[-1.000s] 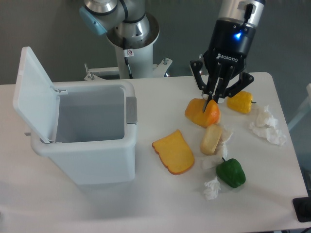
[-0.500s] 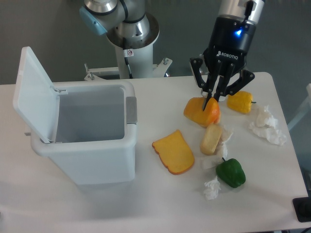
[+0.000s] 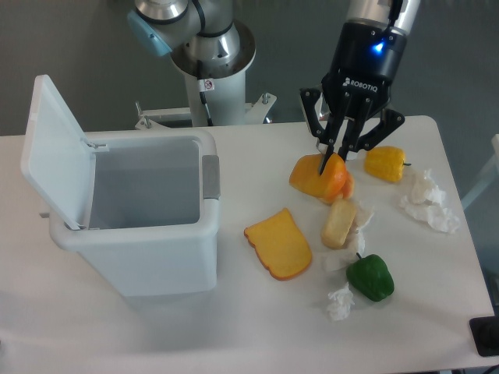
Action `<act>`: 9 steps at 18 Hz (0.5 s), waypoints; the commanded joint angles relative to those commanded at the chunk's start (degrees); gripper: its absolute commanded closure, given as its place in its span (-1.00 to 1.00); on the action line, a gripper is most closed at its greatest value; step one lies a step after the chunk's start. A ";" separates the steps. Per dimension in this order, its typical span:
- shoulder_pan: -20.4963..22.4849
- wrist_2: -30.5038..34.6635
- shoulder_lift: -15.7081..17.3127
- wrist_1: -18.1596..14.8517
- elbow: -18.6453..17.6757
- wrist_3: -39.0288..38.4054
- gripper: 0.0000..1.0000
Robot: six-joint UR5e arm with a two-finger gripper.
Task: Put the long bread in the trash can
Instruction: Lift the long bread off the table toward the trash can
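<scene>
The black two-finger end effector [image 3: 330, 159] hangs at the far right of the white worktop [image 3: 257, 327], its fingers clamped on the top of the glossy orange-brown long bread [image 3: 318, 178]. The loaf lies across the view, left to right; whether its lower edge touches the worktop cannot be made out. Just near of it lies a pale cream bread piece [image 3: 338, 224], with a flat yellow-orange bread slice [image 3: 278, 245] to the left. A yellow bell pepper [image 3: 385, 164] sits right of the end effector. A green bell pepper [image 3: 370, 277] lies nearer, among crumpled white paper scraps [image 3: 428, 202]. The large white rectangular plastic trash can [image 3: 140, 226] stands well apart at the left, its hinged lid raised and its grey latch facing right; its floor is hard to see.
</scene>
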 joint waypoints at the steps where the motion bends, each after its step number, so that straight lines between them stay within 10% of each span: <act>1: -0.09 -0.09 0.53 0.00 0.00 -0.79 0.54; 9: -0.18 -5.36 3.34 0.00 -0.18 -1.41 0.54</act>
